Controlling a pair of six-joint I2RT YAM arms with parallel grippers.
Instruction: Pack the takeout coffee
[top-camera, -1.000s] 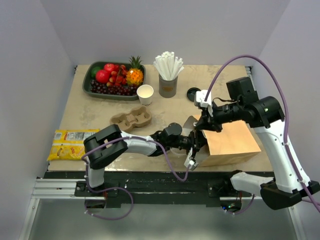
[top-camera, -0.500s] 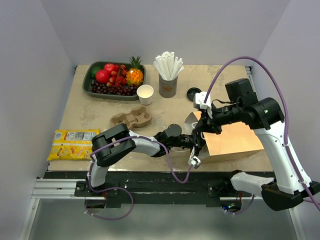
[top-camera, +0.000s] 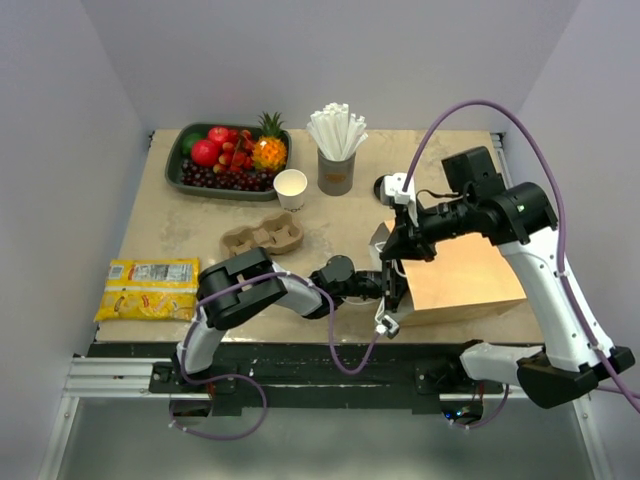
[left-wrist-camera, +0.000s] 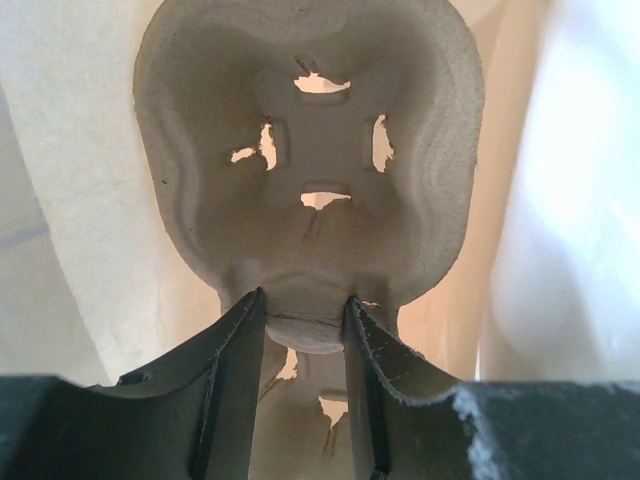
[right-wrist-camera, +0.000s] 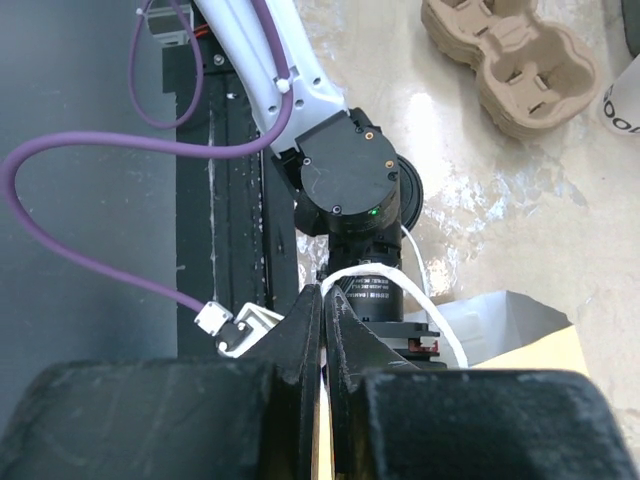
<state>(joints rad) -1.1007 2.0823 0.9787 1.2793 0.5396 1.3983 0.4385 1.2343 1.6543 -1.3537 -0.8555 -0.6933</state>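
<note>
Left tool (left-wrist-camera: 303, 305) partly open, clamping pulp carrier (left-wrist-camera: 300, 180) inside paper bag (top-camera: 460, 280), arm stretched low across table (top-camera: 170, 230), right tool (right-wrist-camera: 322, 300) pinched shut on bag handle (right-wrist-camera: 370, 268), takeout coffee (top-camera: 383, 186) standing farther back to the left.

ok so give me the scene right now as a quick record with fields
paper bag: lying on its side
left end effector: shut on a pulp cup carrier, inside the bag
right end effector: shut on the bag's white handle
white paper cup: upright on table, no lid
black lid: on table, apart from cup
</note>
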